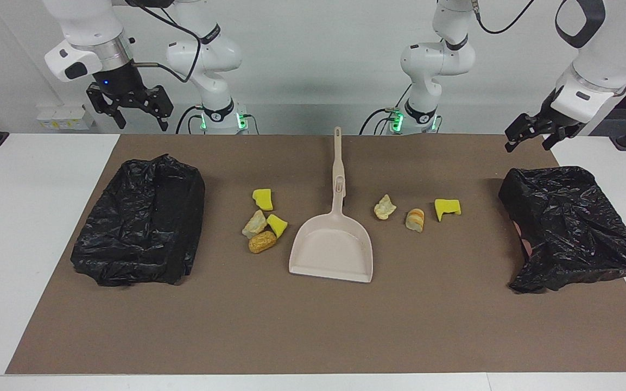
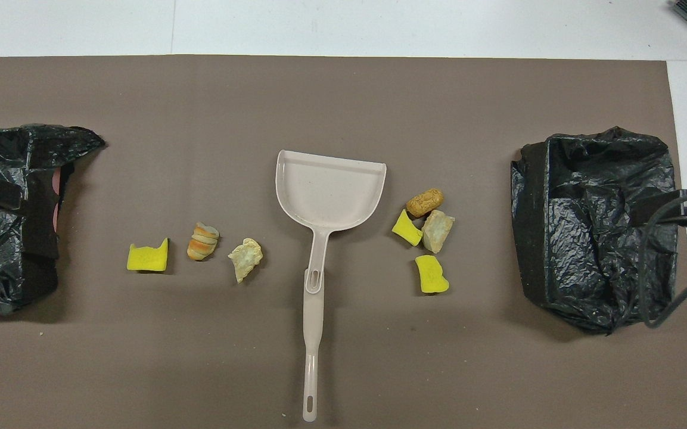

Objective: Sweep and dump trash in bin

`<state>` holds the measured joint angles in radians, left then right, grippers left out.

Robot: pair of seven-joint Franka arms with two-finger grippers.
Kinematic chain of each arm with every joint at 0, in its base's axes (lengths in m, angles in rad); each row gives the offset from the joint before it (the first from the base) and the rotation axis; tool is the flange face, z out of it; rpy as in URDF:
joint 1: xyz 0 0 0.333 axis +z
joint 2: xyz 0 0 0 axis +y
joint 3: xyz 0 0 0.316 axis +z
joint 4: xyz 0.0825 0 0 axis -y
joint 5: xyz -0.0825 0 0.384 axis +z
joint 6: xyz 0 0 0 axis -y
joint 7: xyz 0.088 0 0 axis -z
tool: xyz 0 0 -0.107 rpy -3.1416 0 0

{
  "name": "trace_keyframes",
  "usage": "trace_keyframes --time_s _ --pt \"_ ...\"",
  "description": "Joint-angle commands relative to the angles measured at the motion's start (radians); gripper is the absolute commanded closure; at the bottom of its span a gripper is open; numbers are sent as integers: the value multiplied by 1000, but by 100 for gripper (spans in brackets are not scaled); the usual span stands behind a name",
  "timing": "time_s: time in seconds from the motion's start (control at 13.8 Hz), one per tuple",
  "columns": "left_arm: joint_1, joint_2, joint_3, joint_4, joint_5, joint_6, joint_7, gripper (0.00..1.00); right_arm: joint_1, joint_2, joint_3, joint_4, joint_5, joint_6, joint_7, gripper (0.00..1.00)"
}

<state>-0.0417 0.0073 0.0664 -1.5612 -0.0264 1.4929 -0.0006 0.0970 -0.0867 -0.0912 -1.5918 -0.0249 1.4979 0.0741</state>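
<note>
Seven scraps of trash lie on the brown mat on either side of the beige dustpan (image 1: 332, 247) (image 2: 328, 190). Toward the right arm's end are two yellow wedges (image 1: 262, 199) (image 1: 277, 224), a beige lump (image 1: 254, 224) and an orange-brown chunk (image 1: 262, 241). Toward the left arm's end are a beige lump (image 1: 384, 207), a bread-like chunk (image 1: 415, 219) and a yellow wedge (image 1: 447, 208). My right gripper (image 1: 143, 126) is raised, open and empty. My left gripper (image 1: 527, 145) is raised, open and empty. No brush is in view.
A bin lined with a black bag (image 1: 139, 220) (image 2: 599, 226) stands at the right arm's end of the mat. A second one (image 1: 568, 228) (image 2: 3, 214) stands at the left arm's end. The dustpan's handle points toward the robots.
</note>
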Motion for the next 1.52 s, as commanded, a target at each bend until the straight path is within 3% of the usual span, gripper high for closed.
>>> trace_keyframes --time_s 0.0,0.29,0.87,1.23,1.45 --pt "5 -12 -7 0 6 -14 -2 0 -5 -11 11 16 8 -65 -31 0" --pt "11 -16 -7 -8 2 -17 -1 0 -11 -27 -1 7 8 -48 -76 0" --pt "-21 -87 -16 -146 -7 47 -6 0 -10 -28 -1 4 8 -48 -76 0" --pt "-148 -179 -19 -333 -7 173 -31 0 -11 -28 1 4 8 -48 -77 0" --pt "-297 -211 -19 -401 -7 193 -184 0 -10 -28 1 4 10 -50 -77 0"
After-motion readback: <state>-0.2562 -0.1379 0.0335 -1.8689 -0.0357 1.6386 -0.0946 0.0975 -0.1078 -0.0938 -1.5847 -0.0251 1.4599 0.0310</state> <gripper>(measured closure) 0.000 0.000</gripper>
